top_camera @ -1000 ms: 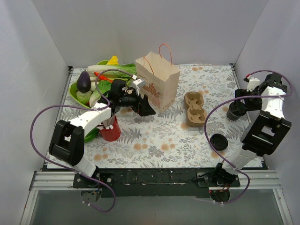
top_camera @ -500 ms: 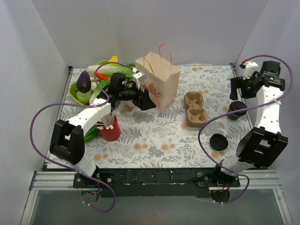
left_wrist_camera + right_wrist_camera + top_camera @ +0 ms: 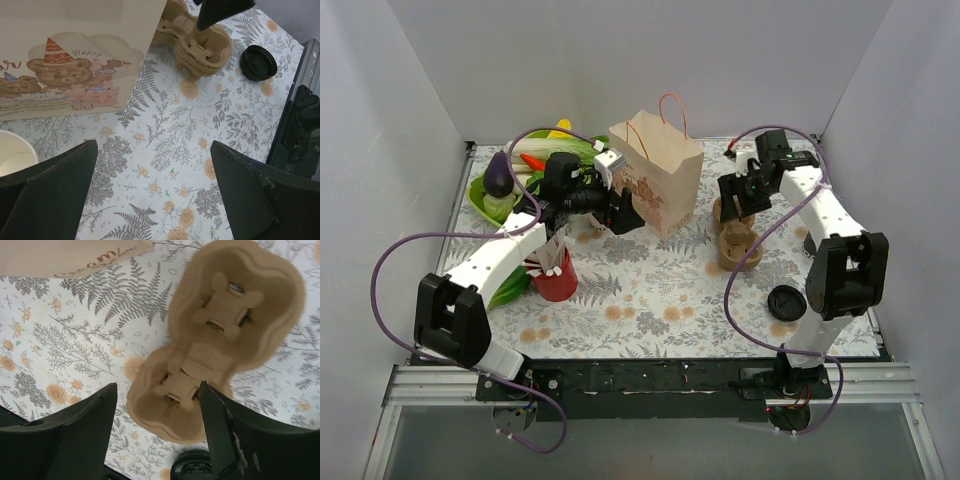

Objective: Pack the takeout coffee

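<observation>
The takeout coffee cup, with its black lid, stands at the right of the table. It is mostly hidden behind my right forearm, and only a dark sliver [image 3: 808, 234] shows. The brown cardboard carrier [image 3: 736, 238] lies in mid-table, right of the paper bag. It also shows in the right wrist view [image 3: 220, 335] and the left wrist view [image 3: 200, 40]. My right gripper [image 3: 733, 198] hangs open and empty just above the carrier's far end, with its jaws [image 3: 160, 425] straddling one cup hole. My left gripper [image 3: 623, 212] is open and empty beside the bag's front, above bare tablecloth [image 3: 155, 190].
A brown paper bag [image 3: 658, 172] with a bear print [image 3: 65, 75] stands at the centre back. A loose black lid [image 3: 787, 302] lies near the right front and shows in the left wrist view [image 3: 258, 62]. A lidless red cup [image 3: 556, 276] stands at the left. Vegetables on a green tray [image 3: 510, 185] fill the back left.
My right arm has swung left, from beside the coffee cup at the far right to above the carrier. My left gripper has edged slightly up and left. The cup has stayed put.
</observation>
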Available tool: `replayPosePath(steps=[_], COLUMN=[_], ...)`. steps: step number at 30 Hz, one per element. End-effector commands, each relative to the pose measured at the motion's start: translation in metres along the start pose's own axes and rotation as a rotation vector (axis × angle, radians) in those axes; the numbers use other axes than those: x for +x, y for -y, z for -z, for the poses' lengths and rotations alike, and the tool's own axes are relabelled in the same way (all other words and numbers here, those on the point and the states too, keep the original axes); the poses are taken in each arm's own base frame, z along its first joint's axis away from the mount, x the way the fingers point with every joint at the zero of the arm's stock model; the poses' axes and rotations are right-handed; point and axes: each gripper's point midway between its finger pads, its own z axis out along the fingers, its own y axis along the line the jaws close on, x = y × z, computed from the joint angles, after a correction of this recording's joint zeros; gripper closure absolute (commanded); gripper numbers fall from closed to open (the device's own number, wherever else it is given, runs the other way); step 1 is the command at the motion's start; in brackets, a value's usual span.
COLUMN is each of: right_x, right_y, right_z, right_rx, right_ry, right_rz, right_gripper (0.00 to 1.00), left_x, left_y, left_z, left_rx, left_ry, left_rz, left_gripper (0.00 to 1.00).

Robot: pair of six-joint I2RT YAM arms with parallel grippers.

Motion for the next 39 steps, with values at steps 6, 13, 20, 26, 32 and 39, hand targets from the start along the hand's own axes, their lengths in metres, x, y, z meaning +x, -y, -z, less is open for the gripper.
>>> replayPosePath(steps=[6, 13, 20, 26, 32, 39], right_x=[-0.005, -0.004, 0.005, 0.009, 0.019, 0.031], right_y=[0.005, 0.013, 0.02, 0.029, 0.029, 0.028], right_z=[-0.034, -0.036, -0.038, -0.04, -0.044, -0.048], right_rx=[0.156, 0.204, 0.248, 0.294, 0.295, 0.299], right_ry=[-0.06, -0.062, -0.084, -0.1, -0.126, -0.151], right_rz=[-0.069, -0.075, -0.087, -0.114, -0.123, -0.157], right_gripper=[0.29, 0.31, 0.34, 0.39, 0.42, 0.46], left_x=[-0.007, -0.002, -0.001, 0.001, 0.003, 0.004], left_y=[0.003, 0.001, 0.0, -0.001, -0.004, -0.004], left_z=[0.023, 0.019, 0.015, 0.014, 0.013, 0.012], left_rx=[-0.069, -0.061, -0.055, -0.06, -0.063, -0.063], left_ry=[0.026, 0.013, 0.012, 0.008, 0.003, -0.001], left_rz=[-0.06, -0.042, -0.034, -0.028, -0.025, -0.02], left_gripper=[0.02, 0.02, 0.02, 0.02, 0.02, 0.02])
